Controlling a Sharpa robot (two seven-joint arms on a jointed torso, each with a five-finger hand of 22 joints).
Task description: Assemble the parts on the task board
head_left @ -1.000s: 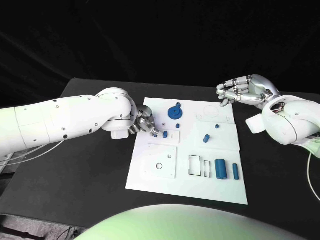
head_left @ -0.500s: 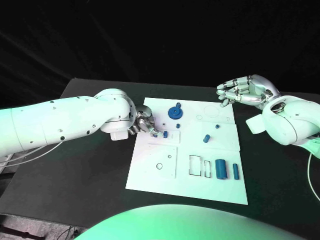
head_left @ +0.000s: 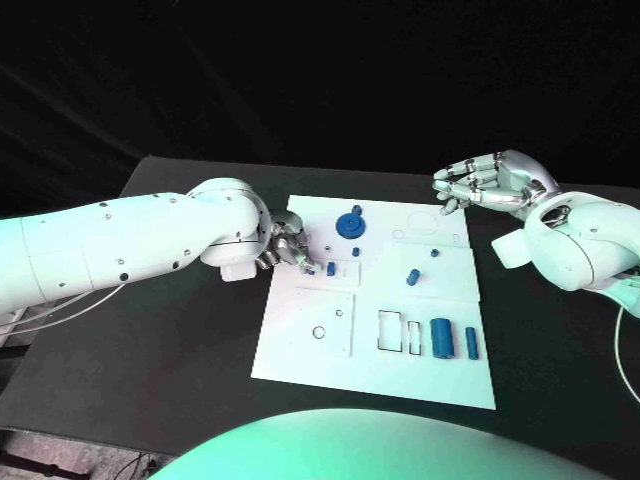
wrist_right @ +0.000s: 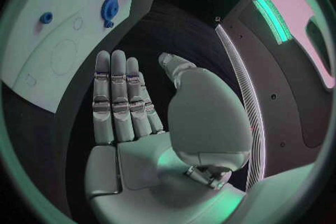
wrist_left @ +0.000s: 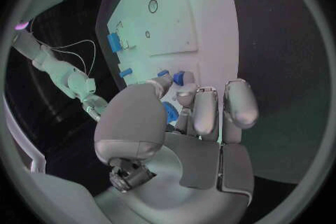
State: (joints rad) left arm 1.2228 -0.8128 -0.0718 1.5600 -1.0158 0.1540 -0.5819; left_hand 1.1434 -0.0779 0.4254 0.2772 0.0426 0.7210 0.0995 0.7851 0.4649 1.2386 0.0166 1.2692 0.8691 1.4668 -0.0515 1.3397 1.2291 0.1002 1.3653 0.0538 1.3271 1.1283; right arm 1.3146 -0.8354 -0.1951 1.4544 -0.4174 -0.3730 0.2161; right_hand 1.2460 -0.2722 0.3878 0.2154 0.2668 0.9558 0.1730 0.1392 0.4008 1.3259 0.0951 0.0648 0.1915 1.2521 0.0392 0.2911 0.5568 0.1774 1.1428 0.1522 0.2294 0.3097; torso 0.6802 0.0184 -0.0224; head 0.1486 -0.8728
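Little has moved over the last second: the left robot hand (head_left: 291, 248) has held still at the near-left edge of the white plastic task board (head_left: 382, 375), and the small blue part (wrist_left: 170, 112) it carries has stayed still with it. From the left wrist view that part sits pinched between thumb and fingers, so this hand is grasping it, poised low over the board. Just ahead of its fingertips stands a small blue peg (head_left: 330, 268), with another tiny blue piece (head_left: 356, 252) a little beyond it.

The right robot hand (head_left: 482, 182) has stayed put above the black desk (head_left: 162, 330), off the board's far corner; its fingers are curled loosely in the head view, straighter in its own wrist view, and it grasps nothing.

Well beyond the left hand's fingers lies the round blue gear-like part (head_left: 352, 223); further across the board stand a short blue post (head_left: 411, 277), a blue cylinder (head_left: 441, 336) and a slimmer blue bar (head_left: 472, 343), the last two side by side.

So still a hold suggests fine alignment is in hand: the carried part appears to be near its seat by the peg, not yet released.
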